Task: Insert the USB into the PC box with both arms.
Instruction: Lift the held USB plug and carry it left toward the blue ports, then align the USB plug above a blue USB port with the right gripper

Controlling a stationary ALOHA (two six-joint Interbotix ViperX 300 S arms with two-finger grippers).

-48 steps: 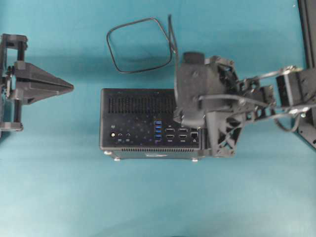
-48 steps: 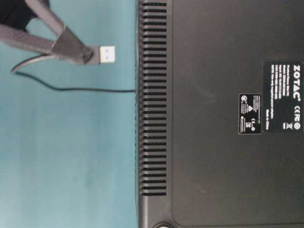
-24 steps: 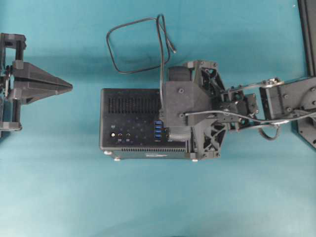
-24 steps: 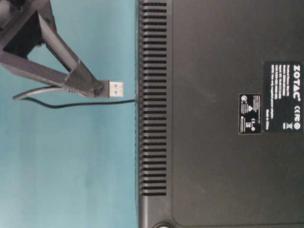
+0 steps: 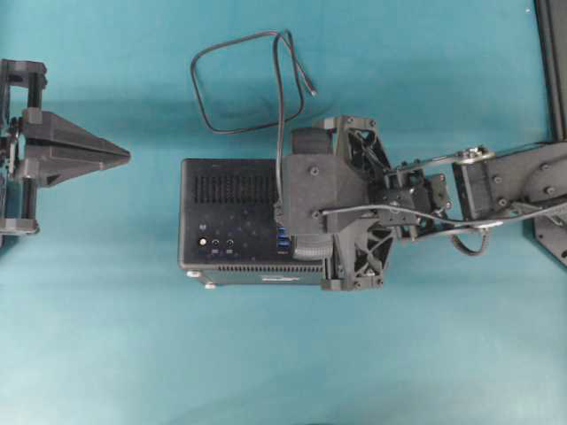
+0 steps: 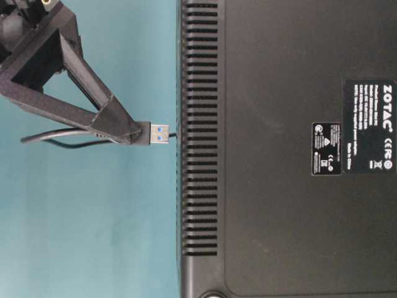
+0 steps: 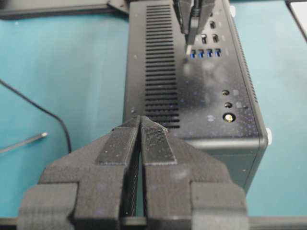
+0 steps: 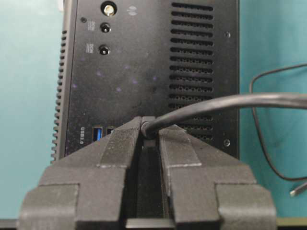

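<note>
Overhead, the right gripper (image 5: 297, 232) is hiding the PC box's (image 5: 226, 221) blue ports. The table-level view is showing what that hides: the jaws are pinching the USB (image 6: 155, 133) plug, its blue tip just beside the box's (image 6: 285, 149) vent slots, not touching. The cable's loop (image 5: 239, 84) is lying on the teal table (image 5: 266, 354) beyond the box. The left gripper (image 5: 120, 157), jaws pressed together and holding nothing, is sitting well left.

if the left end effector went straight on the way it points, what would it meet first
Probably the black rectangular PC box. The left end effector, its wedge tips closed and empty, points at the case's near end in its wrist view, with bare teal table between them in the overhead view.
</note>
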